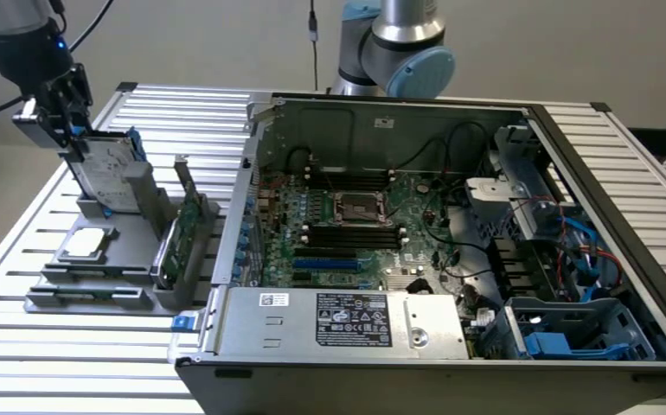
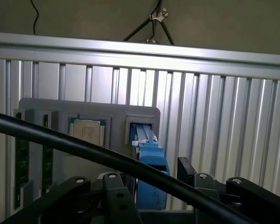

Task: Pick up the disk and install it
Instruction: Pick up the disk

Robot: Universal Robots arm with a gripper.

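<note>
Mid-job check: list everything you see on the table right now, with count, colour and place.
disk: one, silver-grey with blue rails, upright in the holder, exterior view's left
holder: one, grey, on the table beside the computer
chip: one, silver, flat in the holder
circuit card: one, green, on edge in the holder
computer: one, black case, side open, mid-table
power supply: one, silver, inside the computer's near edge
table: one, silver slats, under everything
arm: one, grey with blue cap, behind the computer
end effector: one, black, open, at the disk's top edge
</note>
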